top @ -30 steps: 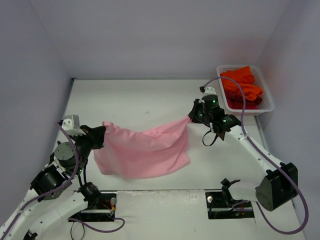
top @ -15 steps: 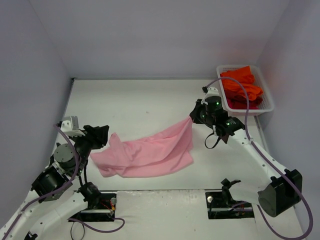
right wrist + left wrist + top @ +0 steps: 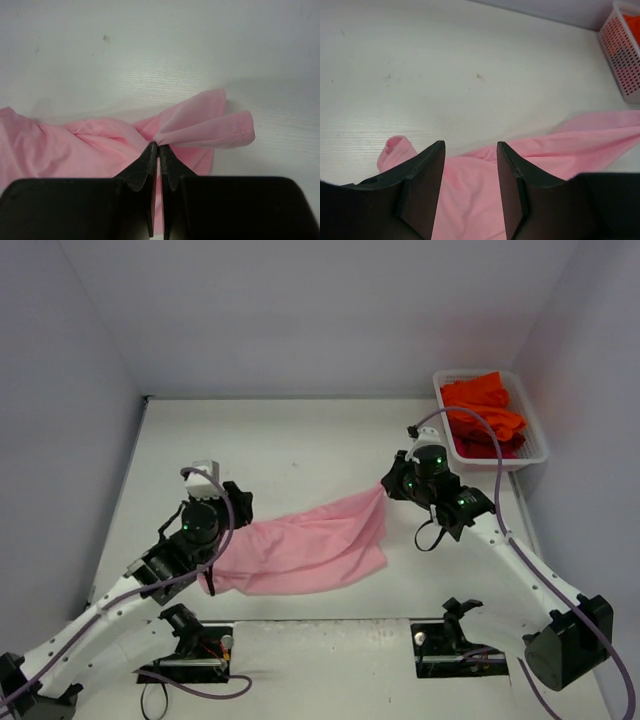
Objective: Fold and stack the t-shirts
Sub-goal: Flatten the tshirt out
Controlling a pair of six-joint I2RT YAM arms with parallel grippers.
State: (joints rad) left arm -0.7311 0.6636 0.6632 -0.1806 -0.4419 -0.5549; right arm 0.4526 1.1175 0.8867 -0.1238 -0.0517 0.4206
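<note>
Pink t-shirt [image 3: 300,550]: lies on the worktop [image 3: 300,435] towards the near edge, between the two arms. It is unfolded and rumpled, a long band running from lower left up to the right. Creases run along its whole length. At its left end, in the left wrist view, I see a small rolled lobe of cloth.

Right hand [image 3: 386,483]: clamped on the shirt's upper right corner. In the right wrist view the fingertips [image 3: 150,161] are pressed together with a pinch of pink fabric between them. A hemmed flap fans out to the right just past the tips. That flap casts a shadow on the worktop, so the gripped corner is raised and the cloth slopes down from it to the left.

Left hand [image 3: 236,504]: sits over the shirt's left end. Its fingers [image 3: 422,185] stand apart with nothing between them. Through the gap I see pink cloth lying below and bare worktop beyond. The tips do not touch the fabric.

Orange-red t-shirts [image 3: 485,410]: heaped in the white mesh basket [image 3: 535,455] at the far right corner of the worktop, bunched and rising above its rim. The basket is well apart from the pink t-shirt and beyond the right hand. A corner of it also shows at the upper right of the left wrist view.

Worktop: white, with a dark speck [image 3: 292,467] on the bare area beyond the shirt.
</note>
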